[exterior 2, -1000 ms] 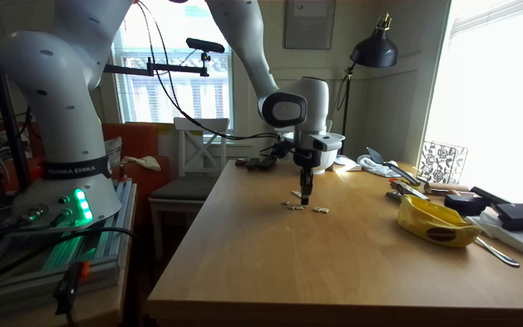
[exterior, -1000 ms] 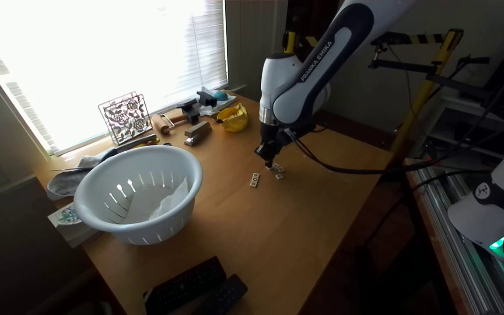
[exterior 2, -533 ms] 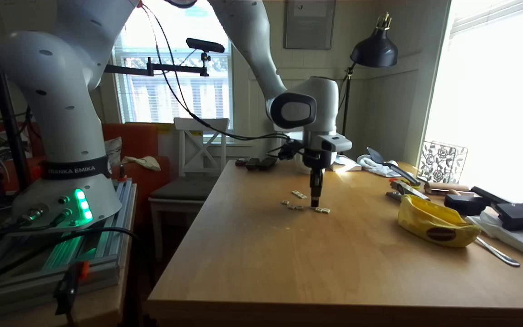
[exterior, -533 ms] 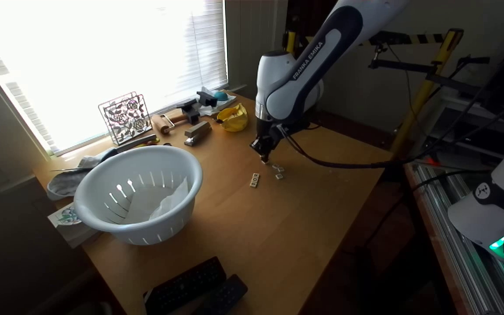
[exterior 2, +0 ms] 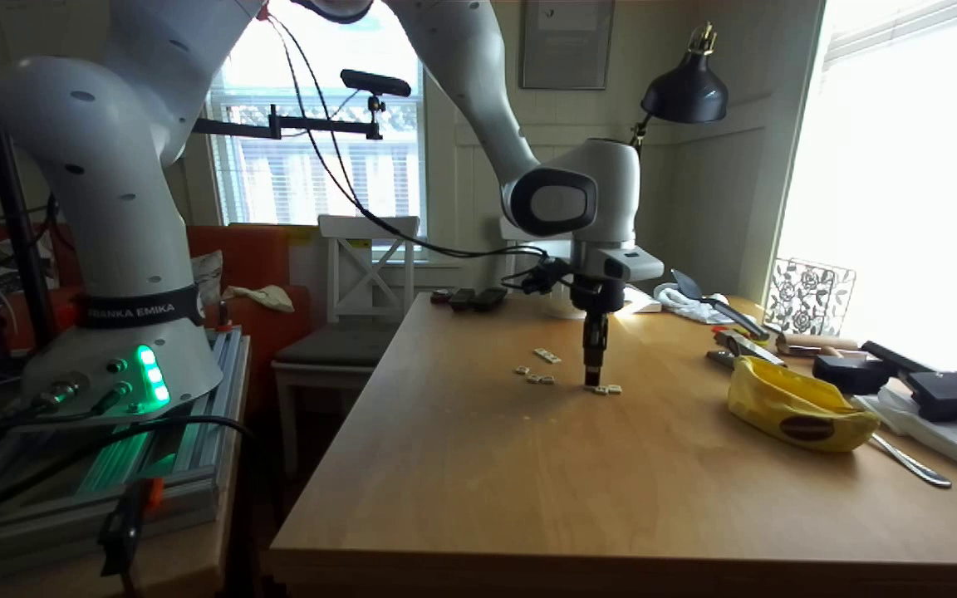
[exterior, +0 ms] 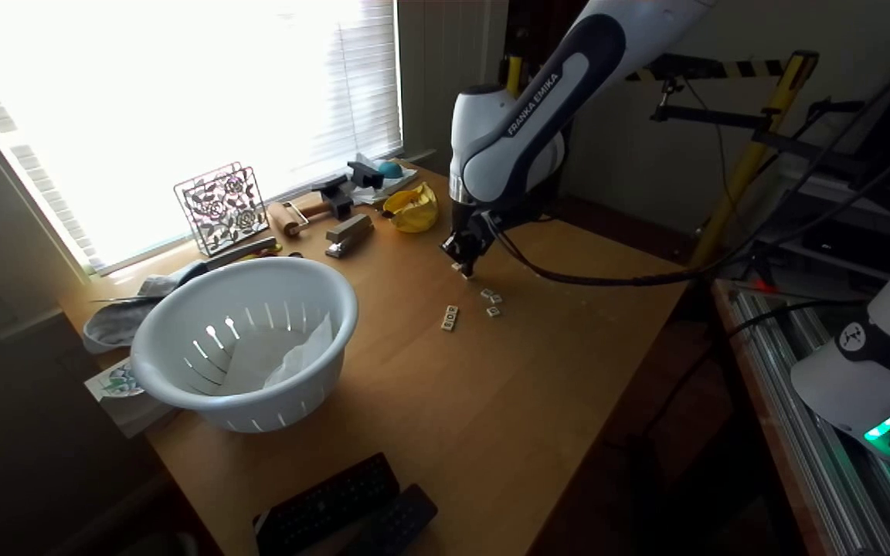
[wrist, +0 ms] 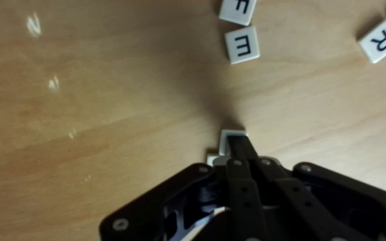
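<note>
Part-covering white tile (wrist: 224, 142) with closed gripper (exterior 2: 592, 379), lower centre of wrist view.
Showing E tile (wrist: 242, 45) and F tile (wrist: 237, 11), upper centre.

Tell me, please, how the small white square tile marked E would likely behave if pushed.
The E tile would probably slide rather than roll, lying flat and square. Its crisp edges suggest a stiff body. Pushed toward the white square tile close beside it, it would likely shove that one too.
</note>
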